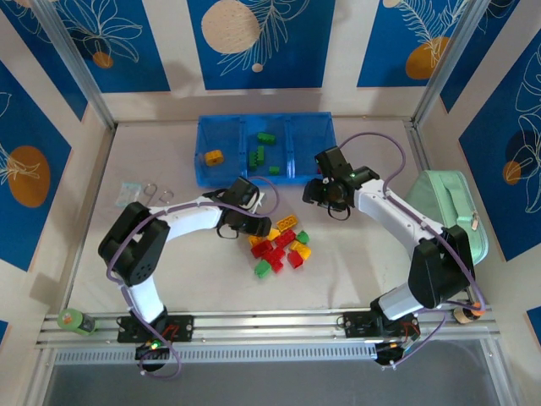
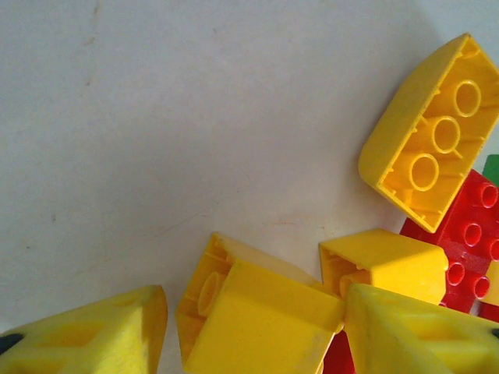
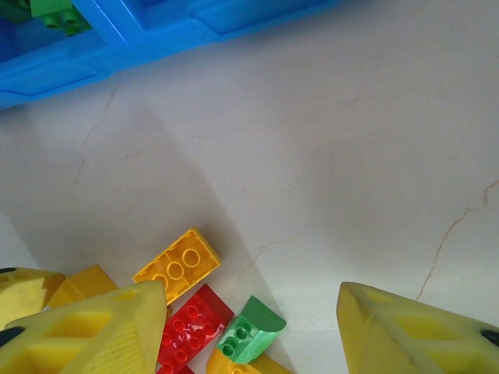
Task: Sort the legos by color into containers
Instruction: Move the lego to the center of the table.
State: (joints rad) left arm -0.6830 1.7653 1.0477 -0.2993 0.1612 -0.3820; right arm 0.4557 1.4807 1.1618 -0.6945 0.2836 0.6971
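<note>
The legos lie in a loose pile (image 1: pixel 279 245) of red, yellow and green bricks on the table's middle. Behind it stands the blue three-part tray, the containers (image 1: pixel 317 148). An orange brick (image 1: pixel 214 156) lies in its left part and green bricks (image 1: pixel 259 153) in the middle part. My left gripper (image 1: pixel 260 228) is down at the pile's left edge. Its open fingers straddle a tilted yellow brick (image 2: pixel 257 319): the right fingertip (image 2: pixel 413 327) touches it, the left fingertip (image 2: pixel 101 335) stands just clear. My right gripper (image 1: pixel 325 196) hangs open over bare table, with a green brick (image 3: pixel 251 329) below it.
A mint-green zipped case (image 1: pixel 448 211) lies at the right edge. A small clear packet (image 1: pixel 129 192) and metal rings (image 1: pixel 154 191) sit at the left. A green roll (image 1: pixel 74 320) rests on the near rail. More yellow (image 2: pixel 429 148) and red (image 2: pixel 468 234) bricks crowd the left gripper's right side.
</note>
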